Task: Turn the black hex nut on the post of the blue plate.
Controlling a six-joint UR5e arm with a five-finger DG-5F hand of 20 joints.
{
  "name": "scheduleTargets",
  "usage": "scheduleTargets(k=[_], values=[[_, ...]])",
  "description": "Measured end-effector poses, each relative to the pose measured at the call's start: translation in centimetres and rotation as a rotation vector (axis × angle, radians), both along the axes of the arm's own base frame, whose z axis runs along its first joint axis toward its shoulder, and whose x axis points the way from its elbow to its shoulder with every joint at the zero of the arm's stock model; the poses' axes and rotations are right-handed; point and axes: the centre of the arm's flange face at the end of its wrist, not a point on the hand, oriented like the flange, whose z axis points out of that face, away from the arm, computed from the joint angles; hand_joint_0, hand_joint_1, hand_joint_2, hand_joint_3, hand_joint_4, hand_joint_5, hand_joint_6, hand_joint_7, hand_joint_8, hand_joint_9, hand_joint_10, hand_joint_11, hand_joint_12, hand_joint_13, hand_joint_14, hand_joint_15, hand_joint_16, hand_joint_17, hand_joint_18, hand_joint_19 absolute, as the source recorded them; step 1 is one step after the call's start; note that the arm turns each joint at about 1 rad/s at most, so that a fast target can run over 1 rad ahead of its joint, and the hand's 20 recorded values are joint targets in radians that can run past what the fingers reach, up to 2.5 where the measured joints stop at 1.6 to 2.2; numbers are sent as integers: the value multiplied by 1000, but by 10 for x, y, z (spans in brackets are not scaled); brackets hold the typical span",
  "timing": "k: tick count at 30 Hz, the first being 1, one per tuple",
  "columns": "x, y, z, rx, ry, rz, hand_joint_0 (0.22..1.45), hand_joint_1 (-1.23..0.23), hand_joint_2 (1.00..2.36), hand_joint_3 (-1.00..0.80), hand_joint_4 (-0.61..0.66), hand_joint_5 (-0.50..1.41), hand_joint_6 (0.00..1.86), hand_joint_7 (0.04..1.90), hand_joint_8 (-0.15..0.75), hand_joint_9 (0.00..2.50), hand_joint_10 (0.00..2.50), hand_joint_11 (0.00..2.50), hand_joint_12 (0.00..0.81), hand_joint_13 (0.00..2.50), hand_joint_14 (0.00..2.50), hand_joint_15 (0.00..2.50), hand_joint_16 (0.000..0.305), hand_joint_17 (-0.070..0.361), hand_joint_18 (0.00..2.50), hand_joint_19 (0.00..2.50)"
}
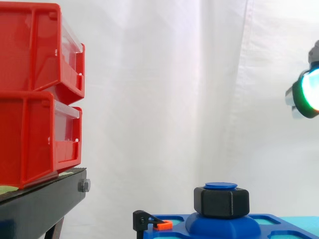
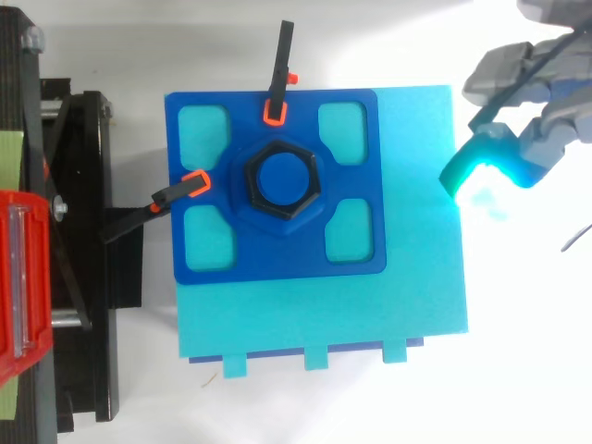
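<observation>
**Hand off to the side, nut untouched**

The hand (image 2: 546, 125) hangs beyond the right edge of the cyan base (image 2: 416, 231), well apart from the blue plate (image 2: 277, 259). Its fingers are loosely spread and hold nothing. One fingertip (image 1: 310, 92) glows cyan, well above nut level in the side view. The black hex nut (image 1: 221, 201) sits on the post (image 1: 221, 185) at the plate's centre.
</observation>
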Motion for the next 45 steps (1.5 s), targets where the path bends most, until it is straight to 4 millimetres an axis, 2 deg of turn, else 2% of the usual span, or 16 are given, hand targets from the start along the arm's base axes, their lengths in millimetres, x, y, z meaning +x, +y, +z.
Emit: scheduleTargets(k=[5,14,22,26,29,32,34,38,41,43,45], values=[[-2,3,-3,70,10,-13,438,-515,1000,-500,146,-227,501,648,200,8,0,0,369,0,0,0,65,147,0,15],[-2,6,-3,84,10,-10,439,-501,1000,-500,180,-232,501,612,202,0,0,0,370,0,0,0,65,146,0,41],[-2,6,-3,83,10,-9,438,-499,1000,-500,106,-234,500,540,197,0,0,0,368,0,0,0,63,142,0,46],[-2,6,-3,83,11,-9,442,-500,1000,-500,109,-235,501,626,192,0,0,0,366,0,0,0,62,138,0,36],[-2,6,-3,83,10,-9,451,-516,1000,-500,88,-232,501,566,188,0,0,0,363,0,0,0,61,137,0,35],[-2,6,-4,83,11,-9,453,-518,1000,-500,100,-231,501,631,187,0,0,0,360,0,0,0,60,135,0,34],[-2,6,-3,83,11,-9,457,-523,1000,-500,85,-229,501,573,183,0,0,0,358,0,0,0,60,135,0,35],[-2,6,-3,83,11,-9,461,-527,1000,-500,98,-229,501,627,181,0,0,0,357,0,0,0,60,134,0,32],[-2,6,-3,83,10,-9,464,-533,1000,-500,88,-224,501,575,181,0,0,0,357,0,0,0,59,133,0,25],[-2,6,-3,83,10,-9,464,-533,1000,-500,101,-224,501,641,181,0,0,0,355,0,0,0,59,132,0,30],[-2,6,-3,83,11,-9,465,-533,1000,-500,92,-224,501,598,180,0,0,0,355,0,0,0,59,133,0,32]])
